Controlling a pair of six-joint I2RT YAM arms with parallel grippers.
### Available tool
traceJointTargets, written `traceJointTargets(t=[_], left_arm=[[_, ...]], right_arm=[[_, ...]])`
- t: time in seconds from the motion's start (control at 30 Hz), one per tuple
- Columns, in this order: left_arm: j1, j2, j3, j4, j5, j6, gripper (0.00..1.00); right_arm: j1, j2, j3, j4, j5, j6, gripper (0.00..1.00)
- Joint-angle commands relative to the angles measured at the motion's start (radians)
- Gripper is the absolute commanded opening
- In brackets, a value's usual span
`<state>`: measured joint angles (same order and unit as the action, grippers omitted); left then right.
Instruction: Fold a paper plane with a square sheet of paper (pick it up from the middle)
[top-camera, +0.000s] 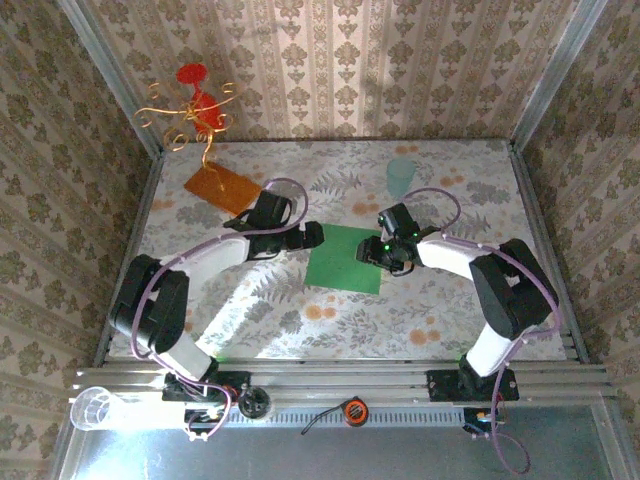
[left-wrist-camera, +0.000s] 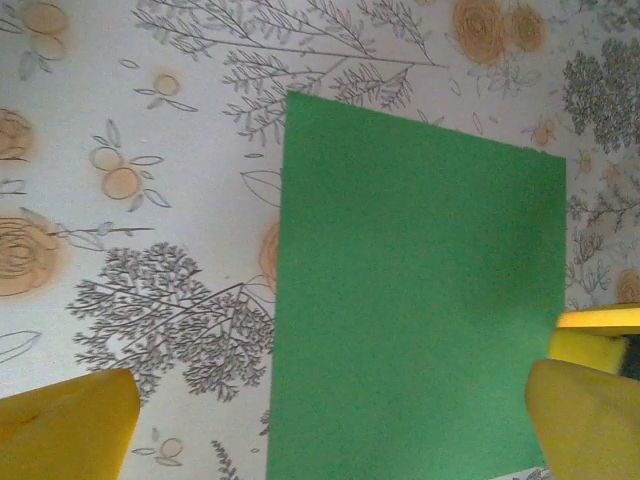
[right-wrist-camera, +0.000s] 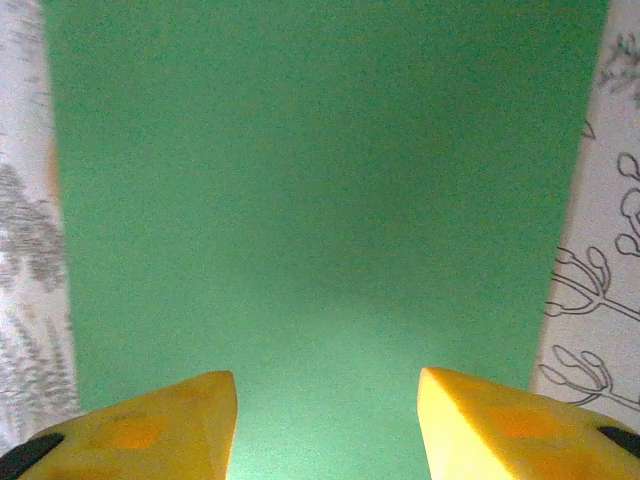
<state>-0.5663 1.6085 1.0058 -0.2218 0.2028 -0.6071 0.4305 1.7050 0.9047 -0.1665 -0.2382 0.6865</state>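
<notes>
A green sheet of paper (top-camera: 345, 258) lies flat on the flowered tablecloth at mid-table, with no fold showing. My left gripper (top-camera: 312, 237) hovers at its left edge, jaws wide open. In the left wrist view the paper (left-wrist-camera: 420, 320) lies between the yellow fingers (left-wrist-camera: 70, 425), nothing held, and the left gripper (left-wrist-camera: 330, 385) straddles the paper's edge. My right gripper (top-camera: 372, 252) is over the sheet's right edge. Seen from the right wrist, the right gripper (right-wrist-camera: 326, 385) stands low over the paper (right-wrist-camera: 320, 200), jaws apart with only the flat sheet beneath the gap.
An orange-brown board (top-camera: 222, 185) lies at the back left, with a gold wire stand and red ornament (top-camera: 200, 105) behind it. A pale green cup (top-camera: 401, 177) stands at the back right. A clear cup (top-camera: 95, 408) and a tape measure (top-camera: 352, 410) rest on the near rail.
</notes>
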Motion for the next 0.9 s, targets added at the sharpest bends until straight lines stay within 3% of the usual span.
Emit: traceJointTargets(t=[0.0,0.33,0.5,0.7,0.87], left_arm=[[-0.029,0.040,0.050,-0.076,0.005,-0.006,1.00],[-0.092,0.122,0.117,-0.164,-0.031,0.004,1.00],[-0.104,0.154,0.169,-0.241,-0.063,0.050,1.00],[-0.128,0.200,0.246,-0.327,-0.096,0.087,1.00],[-0.172,0.276,0.335,-0.415,-0.144,0.098,1.00]], right_arm=[[0.010,0.049,0.027,-0.053,0.035,0.030,0.53],[0.129,0.104,0.030,-0.009,0.085,0.243,0.52],[0.117,0.000,0.018,0.059,0.051,0.255,0.54],[0.019,-0.208,-0.083,0.107,0.080,0.192,0.75],[-0.068,-0.293,-0.157,0.087,0.102,0.113,0.93]])
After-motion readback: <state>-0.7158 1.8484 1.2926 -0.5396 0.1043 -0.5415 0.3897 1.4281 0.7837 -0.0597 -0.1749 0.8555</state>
